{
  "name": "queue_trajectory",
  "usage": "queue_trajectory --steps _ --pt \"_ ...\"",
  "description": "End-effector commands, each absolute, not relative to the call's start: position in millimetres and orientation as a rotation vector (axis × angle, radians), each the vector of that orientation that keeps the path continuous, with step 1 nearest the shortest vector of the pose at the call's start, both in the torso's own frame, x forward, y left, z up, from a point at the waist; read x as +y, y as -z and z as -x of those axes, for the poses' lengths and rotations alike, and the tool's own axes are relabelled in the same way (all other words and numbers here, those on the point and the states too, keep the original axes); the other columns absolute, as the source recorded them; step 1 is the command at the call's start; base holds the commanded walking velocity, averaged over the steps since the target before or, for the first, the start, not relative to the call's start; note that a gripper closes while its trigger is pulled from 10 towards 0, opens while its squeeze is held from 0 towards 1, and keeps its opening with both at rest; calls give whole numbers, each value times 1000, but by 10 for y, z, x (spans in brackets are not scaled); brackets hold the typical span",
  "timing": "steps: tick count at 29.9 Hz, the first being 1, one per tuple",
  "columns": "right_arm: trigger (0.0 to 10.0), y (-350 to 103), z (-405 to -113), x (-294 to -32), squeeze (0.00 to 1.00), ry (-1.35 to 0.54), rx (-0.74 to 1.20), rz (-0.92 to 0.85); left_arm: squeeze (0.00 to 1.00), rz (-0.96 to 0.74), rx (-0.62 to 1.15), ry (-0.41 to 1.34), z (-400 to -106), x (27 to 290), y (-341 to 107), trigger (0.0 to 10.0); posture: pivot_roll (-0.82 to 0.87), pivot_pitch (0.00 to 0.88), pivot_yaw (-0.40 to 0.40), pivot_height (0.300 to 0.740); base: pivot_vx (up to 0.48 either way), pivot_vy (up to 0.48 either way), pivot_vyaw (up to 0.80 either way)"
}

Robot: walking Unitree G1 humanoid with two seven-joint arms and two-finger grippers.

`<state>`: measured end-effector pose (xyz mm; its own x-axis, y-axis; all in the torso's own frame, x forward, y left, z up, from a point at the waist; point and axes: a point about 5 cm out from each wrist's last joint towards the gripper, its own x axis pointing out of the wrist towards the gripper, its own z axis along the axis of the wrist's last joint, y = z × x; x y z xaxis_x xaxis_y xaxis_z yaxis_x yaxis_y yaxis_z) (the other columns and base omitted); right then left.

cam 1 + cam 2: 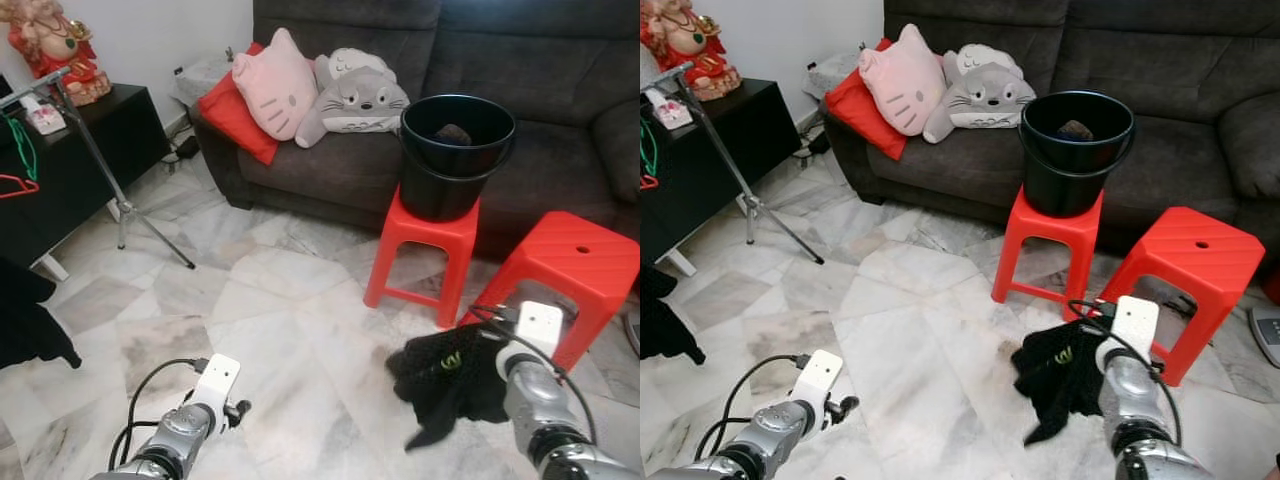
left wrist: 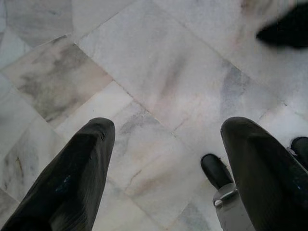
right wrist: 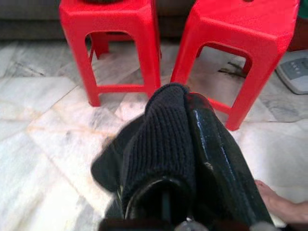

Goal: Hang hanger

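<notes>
My right gripper (image 3: pixel 186 98) is shut on a black knitted garment (image 1: pixel 445 385), which hangs from its fingers low over the marble floor, in front of the two red stools. My left gripper (image 2: pixel 168 124) is open with nothing between its fingers, pointing down at the floor tiles; it also shows at the lower left (image 1: pixel 238 410). A green hanger (image 1: pixel 22 145) and a red hanger (image 1: pixel 18 186) hang at the far left edge, beside the black cabinet.
A black bucket (image 1: pixel 455 150) stands on the farther red stool (image 1: pixel 425 250), with a second red stool (image 1: pixel 570 270) to its right. Behind are a grey sofa (image 1: pixel 560 80) with plush cushions. A tripod stand (image 1: pixel 100 160) and dark clothing (image 1: pixel 25 320) are left. A person's foot (image 3: pixel 284 207) is near.
</notes>
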<state>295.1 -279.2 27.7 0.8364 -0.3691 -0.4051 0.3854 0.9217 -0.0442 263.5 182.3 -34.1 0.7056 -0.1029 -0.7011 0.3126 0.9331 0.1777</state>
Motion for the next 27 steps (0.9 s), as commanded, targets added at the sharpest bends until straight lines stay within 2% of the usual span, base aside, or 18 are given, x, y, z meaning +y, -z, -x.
queue_trajectory --steps 1,11,27 --pt "10000 -344 -3019 -2786 0 390 404 -46 0 -290 753 226 -2660 1841 320 10000 -132 0 46 740 0 0 0" --pt "10000 -428 -3055 -2883 0 410 400 -33 0 -296 752 233 -2668 1833 315 10000 -129 0 40 740 0 0 0" --pt "10000 -400 -3059 -2806 0 412 388 -41 0 -296 758 237 -2674 1841 310 10000 -136 0 53 740 0 0 792"
